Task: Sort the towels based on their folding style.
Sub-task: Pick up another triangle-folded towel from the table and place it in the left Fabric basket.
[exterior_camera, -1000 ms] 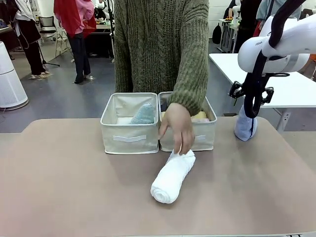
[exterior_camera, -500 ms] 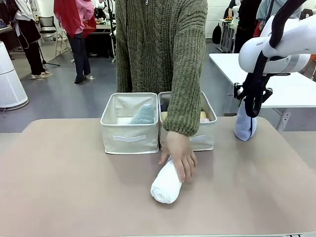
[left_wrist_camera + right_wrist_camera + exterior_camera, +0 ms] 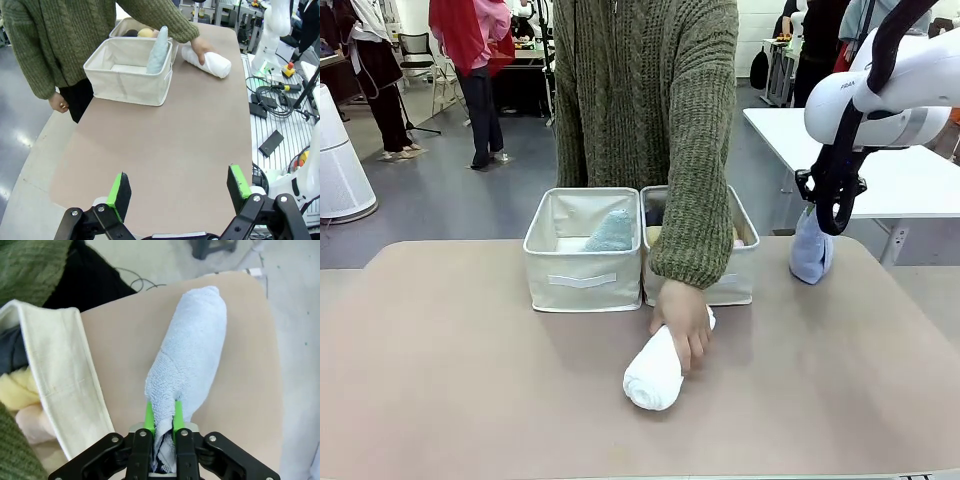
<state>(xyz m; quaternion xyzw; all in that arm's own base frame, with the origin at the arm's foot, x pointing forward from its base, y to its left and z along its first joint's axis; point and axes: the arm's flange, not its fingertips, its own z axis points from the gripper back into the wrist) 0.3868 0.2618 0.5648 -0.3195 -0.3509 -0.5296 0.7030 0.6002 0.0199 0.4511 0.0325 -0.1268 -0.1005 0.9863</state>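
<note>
The person's hand (image 3: 685, 320) has slid down onto the white towel (image 3: 653, 375), which lies on the tabletop (image 3: 470, 380) just in front of the right bin (image 3: 732, 286). Beside that bin, the right claw (image 3: 163, 412) is clamped on the lavender-blue cone towel (image 3: 192, 350). The left claw (image 3: 179, 182) is spread apart, well away from the bin.

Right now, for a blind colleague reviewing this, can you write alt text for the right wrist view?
The right gripper is shut on one end of the lavender-blue towel, which extends away over the tan table. Beside it stands a beige fabric bin with a yellow towel and a dark grey towel inside.
</note>
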